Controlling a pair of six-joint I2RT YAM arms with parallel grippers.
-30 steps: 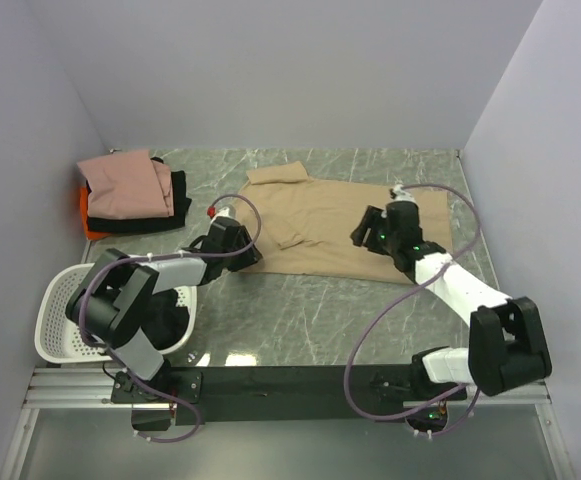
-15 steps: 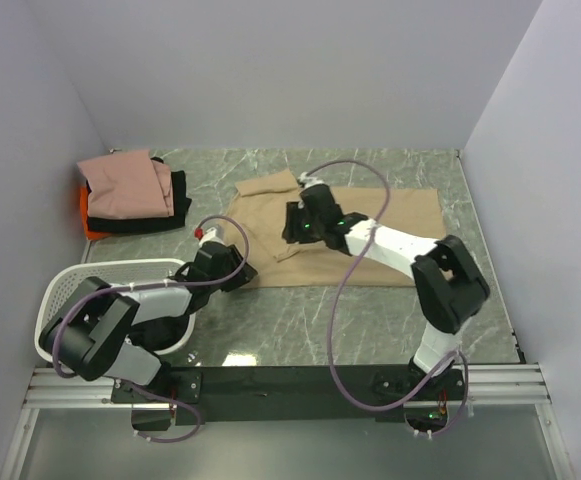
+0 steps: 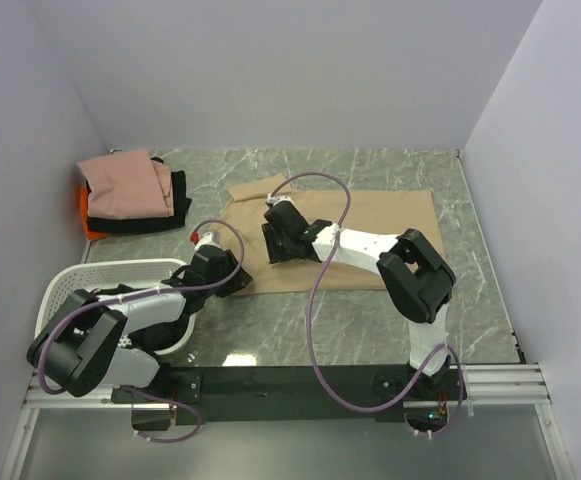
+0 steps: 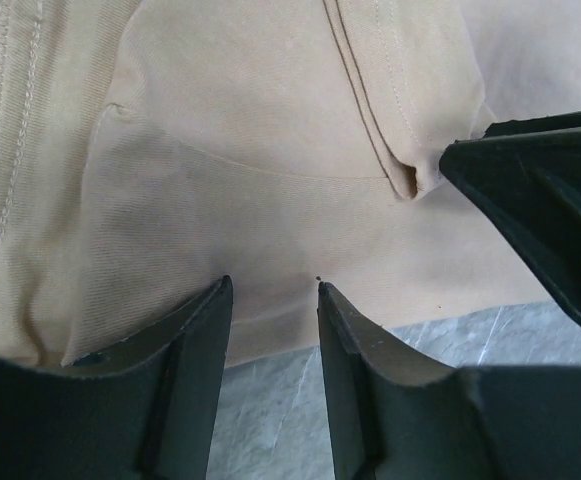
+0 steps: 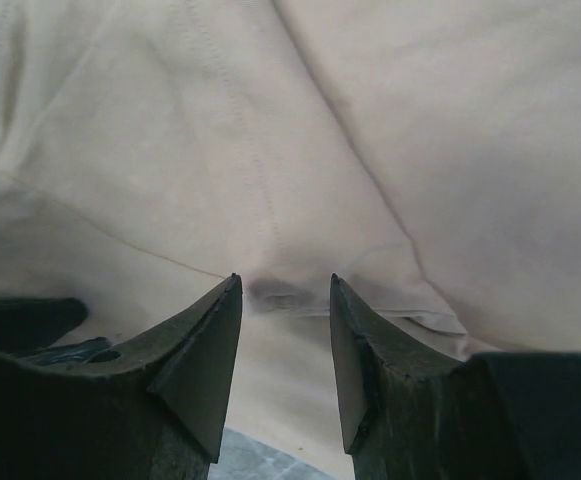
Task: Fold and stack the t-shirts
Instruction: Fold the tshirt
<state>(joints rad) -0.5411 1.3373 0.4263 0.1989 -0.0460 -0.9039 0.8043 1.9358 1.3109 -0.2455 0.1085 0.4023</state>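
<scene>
The right tool point(image 3: 273, 250) has swung left over the tan t-shirt point(image 3: 375, 212) lying mid desk point(image 3: 300, 312), jaws part spread astride a crease, with the left tool point(image 3: 240, 284) likewise at its near-left hem, probably readying a fold.

Three plain walls box the scene in. The back wall point(image 3: 290, 70) is a pale, matte grey-lilac. The left wall point(image 3: 20, 150) and the right wall point(image 3: 560, 200) angle in toward the camera in the same tone. Down below, the tabletop point(image 3: 300, 320) is grey-green with pale marble veining, and a small bright patch of reflected light sits near its front edge. Along that near edge runs a silver metal rail point(image 3: 70, 385), with a flat grey surface point(image 3: 270, 450) beneath it. The light is even and diffuse, with soft shadows.
</scene>
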